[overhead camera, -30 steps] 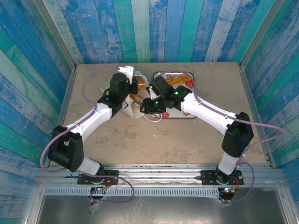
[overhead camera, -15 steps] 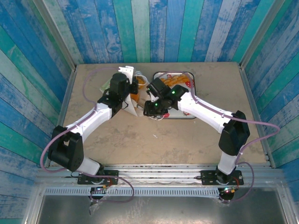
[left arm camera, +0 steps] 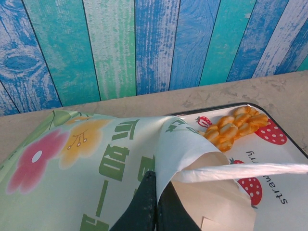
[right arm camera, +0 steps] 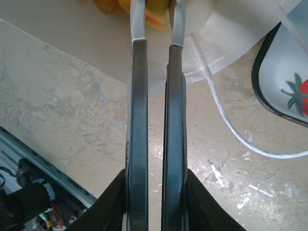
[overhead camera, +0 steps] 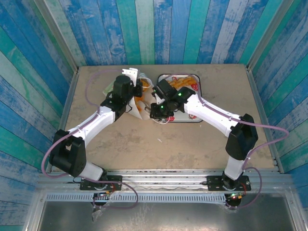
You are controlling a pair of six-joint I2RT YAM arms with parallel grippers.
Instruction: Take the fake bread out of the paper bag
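Observation:
The white paper bag (left arm camera: 96, 163) with green lettering lies on its side, and my left gripper (left arm camera: 155, 182) is shut on the edge of its mouth. In the top view the paper bag (overhead camera: 140, 114) lies between the two wrists. My right gripper (right arm camera: 157, 14) reaches into the bag's mouth (right arm camera: 96, 43), its fingers drawn close on an orange piece of fake bread (right arm camera: 155, 18). In the top view the right gripper (overhead camera: 152, 109) sits at the bag's opening. More golden fake bread (left arm camera: 236, 127) lies on the strawberry-printed tray (left arm camera: 284, 168).
The tray (overhead camera: 187, 116) sits just right of the bag, under my right forearm. A white cord handle (right arm camera: 226, 120) trails over the table beside the tray's dark rim (right arm camera: 262, 91). Blue-green plank walls close in the back and both sides.
My right gripper has pushed further into the bag's mouth and its jaws have closed. The left gripper has kept its hold on the bag's edge.

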